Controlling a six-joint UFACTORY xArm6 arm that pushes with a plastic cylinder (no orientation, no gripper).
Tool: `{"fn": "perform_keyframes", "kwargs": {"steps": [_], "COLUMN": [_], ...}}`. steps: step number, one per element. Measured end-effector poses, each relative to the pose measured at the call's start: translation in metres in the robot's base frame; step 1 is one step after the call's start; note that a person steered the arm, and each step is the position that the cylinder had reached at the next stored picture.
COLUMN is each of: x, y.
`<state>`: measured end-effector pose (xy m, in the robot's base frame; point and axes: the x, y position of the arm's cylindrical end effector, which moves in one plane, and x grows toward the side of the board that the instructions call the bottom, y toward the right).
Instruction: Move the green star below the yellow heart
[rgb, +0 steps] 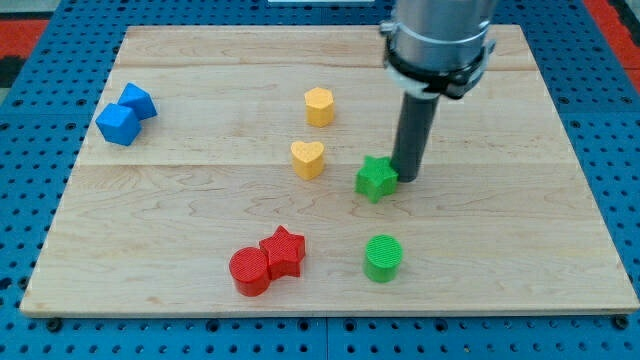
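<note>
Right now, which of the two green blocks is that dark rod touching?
The green star: my tip sits against its edge on the view's right. The green cylinder stands apart, nearer the view's bottom, untouched.

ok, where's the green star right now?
The green star sits right of the board's centre, to the right of the yellow heart and above the green cylinder. My tip is against its right side.
</note>
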<state>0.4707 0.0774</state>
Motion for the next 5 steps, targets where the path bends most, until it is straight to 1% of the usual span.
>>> {"fn": "perform_keyframes", "kwargs": {"steps": [1,2,3,5], "x": [0.015,0.021,0.031,0.024], "y": [-0.012,-0.033,-0.064,-0.061]}}
